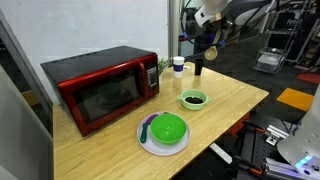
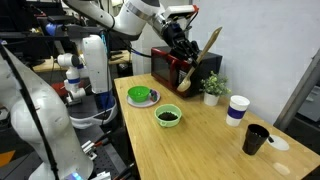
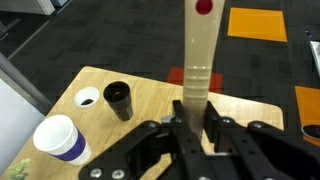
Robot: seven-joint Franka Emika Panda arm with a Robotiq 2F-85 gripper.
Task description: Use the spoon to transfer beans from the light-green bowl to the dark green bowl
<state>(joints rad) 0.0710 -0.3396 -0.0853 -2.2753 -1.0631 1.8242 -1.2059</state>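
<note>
Fingers (image 3: 214, 122) were clamped on the spoon (image 3: 197, 50), with the arm (image 2: 130, 18) reaching in high above the bench (image 2: 200, 150), in front of the microwave (image 2: 163, 68). The spoon was tilted, its long axis slanting steeply. It was well above the light-green bowl (image 2: 157, 117) of beans (image 2: 169, 117).

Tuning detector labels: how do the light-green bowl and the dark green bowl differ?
Size: the light-green bowl is about the same size as the dark green bowl. Contents: the light-green bowl holds the beans; no beans show in the dark green bowl. Support: the dark green bowl sits on a white plate; the light-green bowl stands on the bare table. Both are round and green.
</note>
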